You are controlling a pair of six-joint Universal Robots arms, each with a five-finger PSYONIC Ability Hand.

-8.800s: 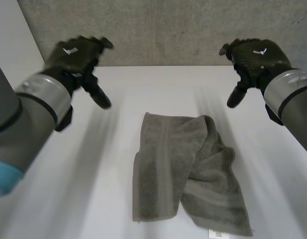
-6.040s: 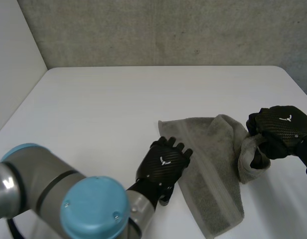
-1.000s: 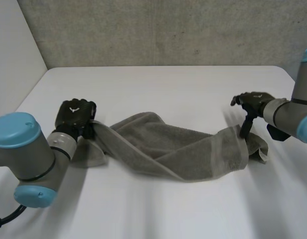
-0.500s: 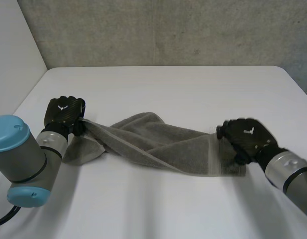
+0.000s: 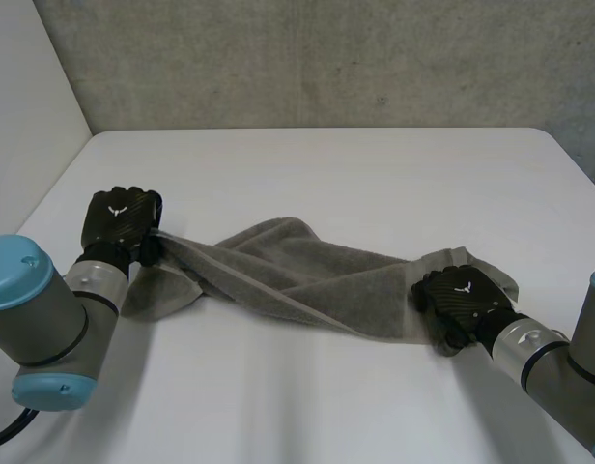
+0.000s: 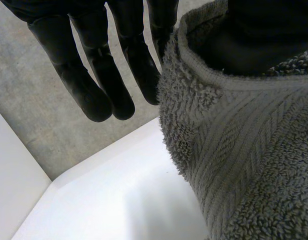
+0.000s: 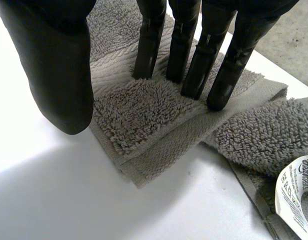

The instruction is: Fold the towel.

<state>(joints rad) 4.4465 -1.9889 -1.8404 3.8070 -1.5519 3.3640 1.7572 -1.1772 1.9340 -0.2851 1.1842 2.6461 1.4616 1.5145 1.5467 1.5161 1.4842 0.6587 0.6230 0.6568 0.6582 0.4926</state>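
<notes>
**Weak right hold**

On the white table (image 5: pixel 307 174) the towel (image 5: pixel 307 275) lies roped from 9 to 3 o'clock. Your left hand (image 5: pixel 119 220) clutches its 9 o'clock end; your right hand (image 5: pixel 459 300) merely presses straight fingers at 3. Pull, and that end could slip.

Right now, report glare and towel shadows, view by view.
Head view: even light, the towel casts a faint shadow on the table along its near edge. Left wrist view: bright patch on the table beside the towel. Right wrist view: glare on the table beside the thumb of the right hand.
</notes>
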